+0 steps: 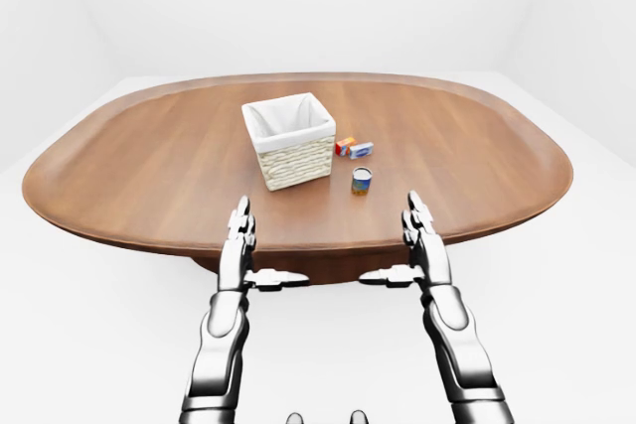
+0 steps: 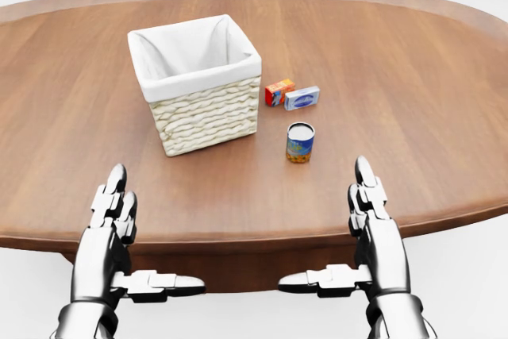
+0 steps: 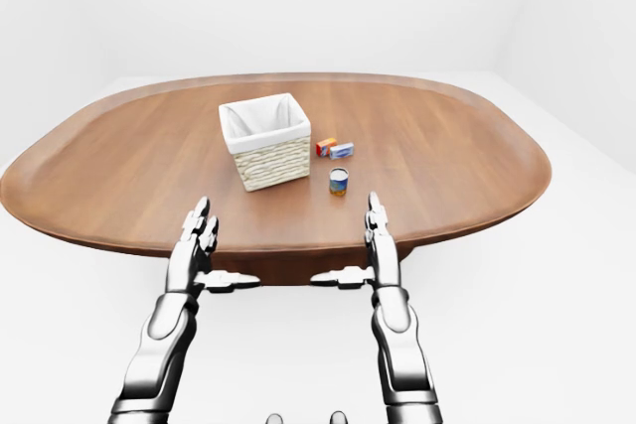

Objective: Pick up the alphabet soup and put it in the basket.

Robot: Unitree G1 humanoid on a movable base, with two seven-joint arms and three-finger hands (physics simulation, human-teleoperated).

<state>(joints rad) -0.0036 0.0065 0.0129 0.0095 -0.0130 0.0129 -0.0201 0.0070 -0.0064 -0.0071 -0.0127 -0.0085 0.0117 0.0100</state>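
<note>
Soup can [image 2: 300,142] stands upright on the table [image 2: 413,101], alone on bare wood just to the right of the basket [image 2: 198,85] in the head view, not touching it. A gap of open wood separates the two. Label is blue and yellow; lid faces up.

Basket: woven sides, white cloth liner, open top, nothing visible inside. It sits near the table's middle, turned slightly so one corner points toward the robot.

Above the can in the head view lie two small boxes, an orange box [image 2: 279,91] and a blue box [image 2: 302,98], just beside each other, close to the basket's right wall. They appear to be clutter — not part of the job.

Right hand [image 2: 373,232] hovers at the near table edge, fingers straight and spread, thumb pointing inward, holding nothing. Left hand [image 2: 111,236] mirrors it on the other side, likewise spread and empty. Both sit short of the tabletop's working area, palms facing each other — looks like a ready posture, reach not yet begun.

Judgement: the right hand is the natural one for the pick, since the can stands nearer its side and the path is clear. The lift needs to clear the basket's rim before release. The boxes lie beyond the can, so they should not hinder the approach.
</note>
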